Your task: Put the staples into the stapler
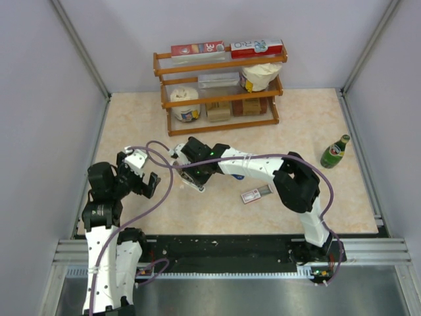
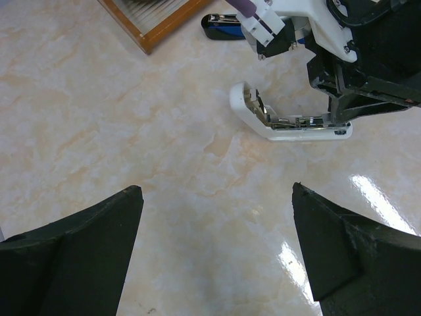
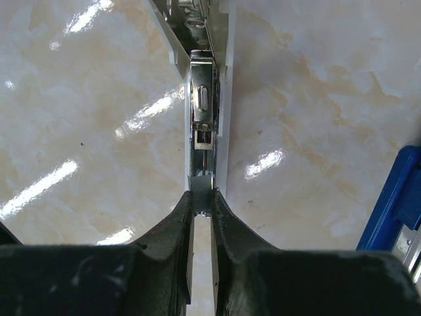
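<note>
Right jaws tight on staple strip — long axis straight ahead.

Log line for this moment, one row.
left gripper open, hovering over table | right gripper pinched on staple strip at white stapler rail, magazine open | staples box on table, untouched

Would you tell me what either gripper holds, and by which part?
Right gripper pinches a strip of staples by its end; left gripper holds nothing.
</note>
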